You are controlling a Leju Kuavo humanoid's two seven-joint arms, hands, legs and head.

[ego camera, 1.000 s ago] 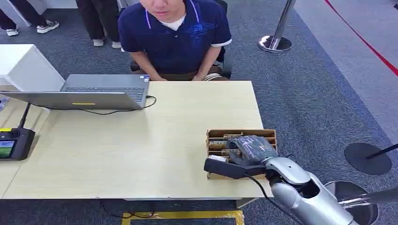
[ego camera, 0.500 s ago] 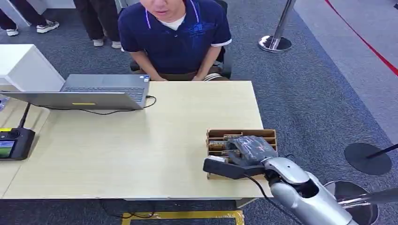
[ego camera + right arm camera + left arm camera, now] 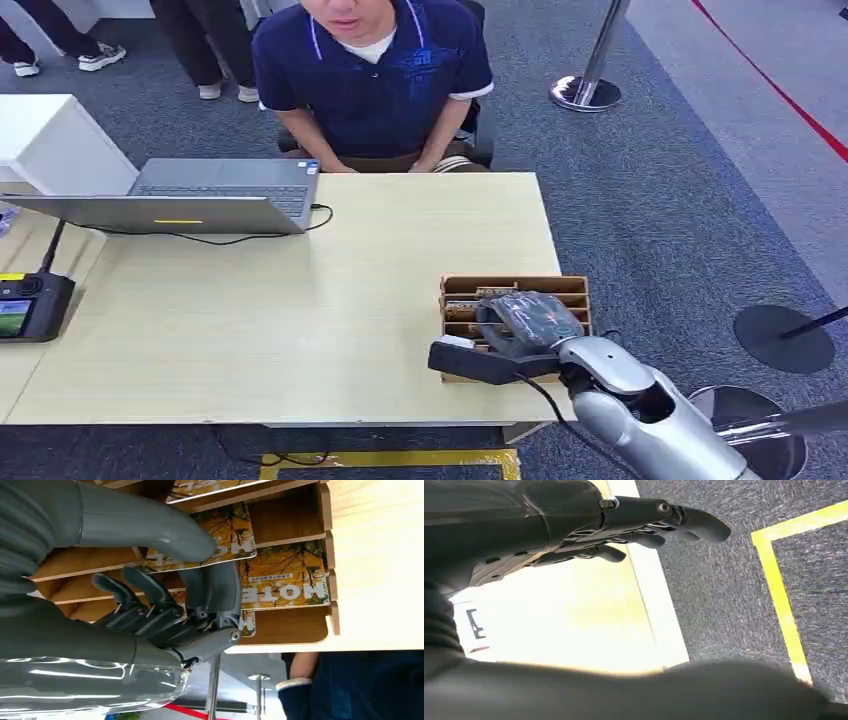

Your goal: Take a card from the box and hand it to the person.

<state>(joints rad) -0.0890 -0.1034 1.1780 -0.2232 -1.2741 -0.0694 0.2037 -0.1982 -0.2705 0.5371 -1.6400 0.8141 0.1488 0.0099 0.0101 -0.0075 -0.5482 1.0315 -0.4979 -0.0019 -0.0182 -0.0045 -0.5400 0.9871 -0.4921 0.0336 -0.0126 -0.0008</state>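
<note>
My left hand [image 3: 624, 535] hangs over the floor, fingers loosely apart and holding nothing. My right hand [image 3: 527, 322] reaches into the box [image 3: 460, 288]; its thumb and a finger pinch a card [image 3: 225, 535] still in its slot.

My right hand [image 3: 525, 325] covers most of the box [image 3: 460, 290], so I cannot tell if the fingers [image 3: 150, 600] grip a card [image 3: 220, 535]. The person [image 3: 372, 80] is cut off by the top edge.
</note>
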